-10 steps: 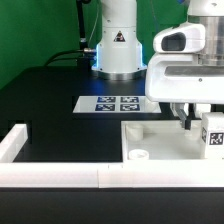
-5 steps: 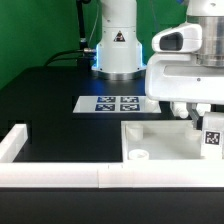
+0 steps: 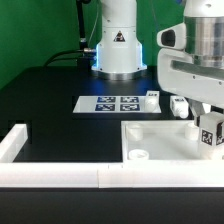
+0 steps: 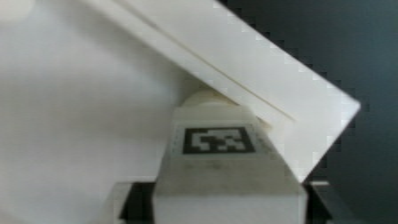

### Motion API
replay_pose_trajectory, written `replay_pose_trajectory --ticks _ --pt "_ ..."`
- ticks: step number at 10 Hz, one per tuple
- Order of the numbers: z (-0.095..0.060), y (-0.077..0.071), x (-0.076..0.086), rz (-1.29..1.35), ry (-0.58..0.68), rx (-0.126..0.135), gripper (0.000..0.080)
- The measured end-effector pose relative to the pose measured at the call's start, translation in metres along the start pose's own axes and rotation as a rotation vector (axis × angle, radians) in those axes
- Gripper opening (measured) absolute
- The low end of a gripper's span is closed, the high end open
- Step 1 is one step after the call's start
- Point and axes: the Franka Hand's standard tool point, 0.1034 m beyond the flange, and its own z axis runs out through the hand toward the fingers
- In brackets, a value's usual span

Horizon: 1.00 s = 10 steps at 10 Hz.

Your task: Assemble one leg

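Black table (image 3: 50, 110) carries marker board (image 3: 112, 103), white tabletop (image 3: 165, 140).

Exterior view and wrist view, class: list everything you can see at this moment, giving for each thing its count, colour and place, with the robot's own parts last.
Marker board: one, white with black tags, flat on the table in front of the robot's base.
Tabletop panel: one, white, lying flat at the exterior view's right, with a raised round boss near its front corner.
Legs: three, white with black tags, one between the gripper fingers above the panel's right part, two on the table by the marker board's right end.
Fence: one, white, along the table's front edge and turning back at the exterior view's left.
Table: one, black.
Gripper: one, dark fingers either side of one leg.
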Motion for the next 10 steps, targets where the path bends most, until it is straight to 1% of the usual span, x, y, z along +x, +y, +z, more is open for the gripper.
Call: replay_pose_trajectory --ticks 2,3,5,6,7,8,9,10 --pt "-0.0001 -0.0012 -0.0014 0.35 0.001 0.009 0.0284" --pt "-0.0002 -0.0012 -0.0011 0.442 0.0 0.009 0.0284" --pt "-0.0004 -0.001 -0.0006 0.541 0.0 0.01 0.0284" --pt "-0.0003 -0.0008 -0.0006 0.537 0.002 0.013 0.0284" --pt "0.0004 -0.0005 -0.0006 0.531 0.002 0.012 0.0354" --pt "0.0007 -0.0005 -0.0008 0.448 0.003 0.013 0.0354" --pt "0.0018 0.0006 -0.0013 0.332 0.004 0.012 0.0531" --pt "0.0012 0.0004 -0.0028 0.255 0.003 0.012 0.0622"
